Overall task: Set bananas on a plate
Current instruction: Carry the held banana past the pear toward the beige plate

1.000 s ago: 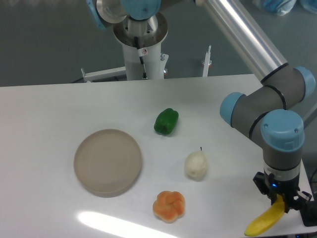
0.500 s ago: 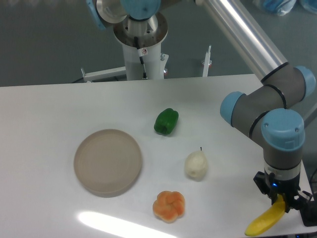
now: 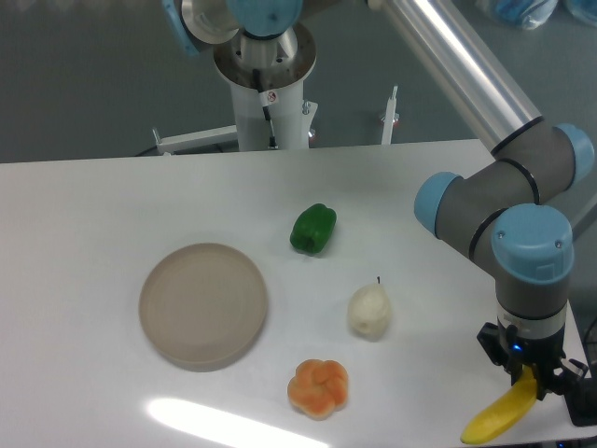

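The yellow banana (image 3: 496, 416) is held above the table's front right corner, near the edge. My gripper (image 3: 528, 378) points down over its upper end, with its fingers on either side of the banana, apparently closed on it. The round beige plate (image 3: 203, 304) sits on the left part of the table, far from the gripper, with nothing on it.
A green bell pepper (image 3: 312, 229) lies at mid table. A pale whitish pear (image 3: 369, 311) is between the plate and the gripper. An orange pumpkin-shaped fruit (image 3: 318, 388) sits in front of it. The robot base (image 3: 266, 75) stands behind the table.
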Robot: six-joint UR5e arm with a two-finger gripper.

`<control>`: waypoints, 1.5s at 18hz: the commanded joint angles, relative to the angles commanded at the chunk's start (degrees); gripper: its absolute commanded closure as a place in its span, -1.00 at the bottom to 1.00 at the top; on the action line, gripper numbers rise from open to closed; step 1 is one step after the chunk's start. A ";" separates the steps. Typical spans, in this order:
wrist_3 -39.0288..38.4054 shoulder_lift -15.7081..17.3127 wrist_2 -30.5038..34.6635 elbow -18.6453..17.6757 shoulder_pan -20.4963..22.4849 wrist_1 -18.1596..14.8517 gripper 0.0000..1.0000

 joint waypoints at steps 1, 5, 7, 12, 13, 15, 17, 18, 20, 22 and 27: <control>0.09 0.44 0.00 -0.44 -0.17 -0.09 0.51; -0.79 4.47 0.09 -5.35 -0.97 -0.18 0.51; -1.58 6.23 0.09 -7.99 -2.01 -0.18 0.51; -9.48 10.10 0.09 -13.35 -5.27 -0.35 0.51; -11.49 11.15 0.00 -14.84 -5.80 -0.61 0.51; -15.71 13.52 -1.40 -17.48 -6.76 -1.93 0.51; -22.38 16.08 -3.34 -20.56 -8.61 -2.29 0.51; -24.94 16.96 -3.51 -21.18 -9.57 -2.37 0.51; -29.86 18.80 -4.04 -22.67 -11.68 -2.37 0.51; -35.65 20.30 -5.97 -24.77 -13.96 -2.37 0.51; -42.27 23.64 -6.24 -31.72 -19.85 -1.85 0.51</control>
